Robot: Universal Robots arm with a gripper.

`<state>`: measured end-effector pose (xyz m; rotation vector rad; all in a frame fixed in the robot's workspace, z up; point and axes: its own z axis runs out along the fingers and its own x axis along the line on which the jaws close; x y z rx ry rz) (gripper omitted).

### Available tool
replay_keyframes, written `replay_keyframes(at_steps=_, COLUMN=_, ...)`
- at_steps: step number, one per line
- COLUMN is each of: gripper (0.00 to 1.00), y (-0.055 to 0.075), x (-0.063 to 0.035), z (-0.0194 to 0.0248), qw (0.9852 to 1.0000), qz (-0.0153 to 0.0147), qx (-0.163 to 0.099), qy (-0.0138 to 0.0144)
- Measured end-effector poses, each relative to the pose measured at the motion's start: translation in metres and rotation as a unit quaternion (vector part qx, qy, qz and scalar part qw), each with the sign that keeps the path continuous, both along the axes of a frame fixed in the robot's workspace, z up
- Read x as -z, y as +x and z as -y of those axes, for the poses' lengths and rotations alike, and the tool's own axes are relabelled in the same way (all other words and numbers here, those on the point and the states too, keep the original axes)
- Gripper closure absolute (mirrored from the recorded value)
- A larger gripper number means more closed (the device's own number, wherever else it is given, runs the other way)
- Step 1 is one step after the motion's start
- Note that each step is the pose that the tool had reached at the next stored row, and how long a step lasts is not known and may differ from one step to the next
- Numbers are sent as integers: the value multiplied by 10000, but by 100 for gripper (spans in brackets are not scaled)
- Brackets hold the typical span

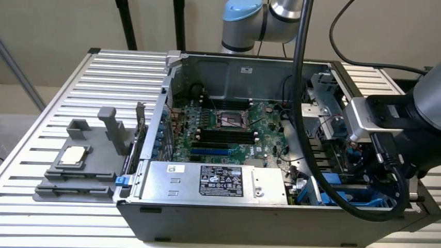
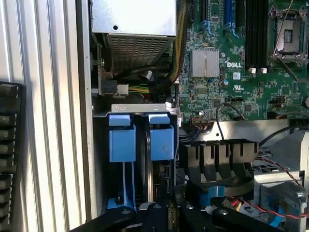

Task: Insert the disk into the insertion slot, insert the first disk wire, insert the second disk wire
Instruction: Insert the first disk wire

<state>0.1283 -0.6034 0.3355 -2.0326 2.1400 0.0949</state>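
Arm (image 1: pixel 424 111) leans in from 3 o'clock in the exterior view, wrist dipped over the insertion slot (image 2: pixel 141 145) with 2 blue tabs (image 2: pixel 122 140) (open or clamped? can't tell).

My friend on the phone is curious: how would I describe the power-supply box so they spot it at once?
Find the open grey computer case on the slatted table. Along its wall nearest the camera, beside the green motherboard, lies the silver power-supply box. It alone carries a big black label on top.
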Motion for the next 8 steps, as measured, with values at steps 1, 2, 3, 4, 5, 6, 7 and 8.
replay_keyframes(at_steps=1, gripper=84, y=0, x=1, z=-6, qw=10000, qz=0, qx=0, qy=-7)
replay_keyframes(at_steps=2, gripper=84, y=0, x=2, z=-9, qw=10000, qz=0, qx=0, qy=-12)
replay_keyframes(at_steps=3, gripper=84, y=0, x=4, z=-10, qw=10000, qz=0, qx=0, qy=-16)
replay_keyframes(at_steps=4, gripper=84, y=0, x=6, z=-10, qw=10000, qz=0, qx=0, qy=-20)
replay_keyframes(at_steps=5, gripper=84, y=0, x=7, z=-11, qw=10000, qz=0, qx=0, qy=-25)
replay_keyframes(at_steps=6, gripper=84, y=1, x=8, z=-10, qw=10000, qz=0, qx=0, qy=-30)
replay_keyframes(at_steps=7, gripper=84, y=3, x=9, z=-10, qw=10000, qz=0, qx=0, qy=-34)
replay_keyframes(at_steps=8, gripper=84, y=6, x=9, z=-11, qw=10000, qz=0, qx=0, qy=-36)
